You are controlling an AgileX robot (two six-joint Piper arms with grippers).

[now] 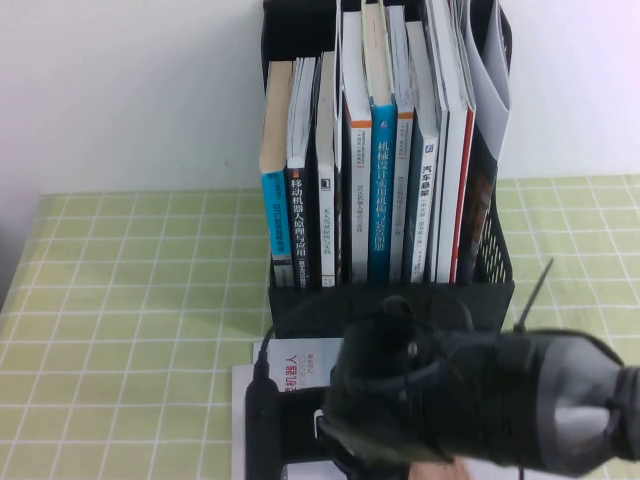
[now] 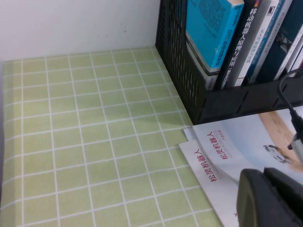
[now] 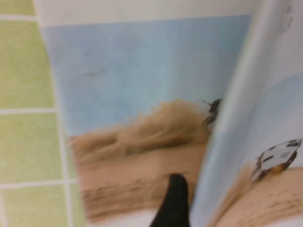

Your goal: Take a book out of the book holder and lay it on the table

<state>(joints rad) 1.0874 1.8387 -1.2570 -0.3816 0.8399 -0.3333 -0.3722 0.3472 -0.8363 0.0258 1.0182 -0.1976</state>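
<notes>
Book (image 2: pixel 246 142) lies flat on the table (image 1: pixel 130 300), cover up, just in front of the holder (image 1: pixel 390 305). Its far edge runs roughly parallel to the holder's low front, a bit skewed, close to it but w/ a thin gap. The red title line runs along the edge on the robot's left; the small vehicle pic sits further in, w/ a tan patch toward the holder. The long axis can't be read for sure: the right arm (image 1: pixel 480 400) covers most of the sheet in the high view, and the left wrist view cuts it off. Only the left-hand corner w/ red characters shows past the arm.

Under it is a 2nd brochure (image 2: pixel 208 177), same red title, touching and stacked, peeking out on the robot's left and near side, at nearly the same angle.

Right gripper (image 3: pixel 173 208) is low over the two covers. Close up, one sheet's edge curls up over the other; sandy ground, blue sky and a white vehicle show. Which cover is which can't be told there, nor whether this gripper is open, closed or gripping.

Left gripper (image 2: pixel 270 198) is well above the table near the brochures' left corner, apart from the holder; it is closed and empty.

The holder stands upright at the table's far side by a white wall. Thick books (image 1: pixel 385 190) are packed upright inside, spines toward the robot, and pale sheets lean in the rightmost slot.
</notes>
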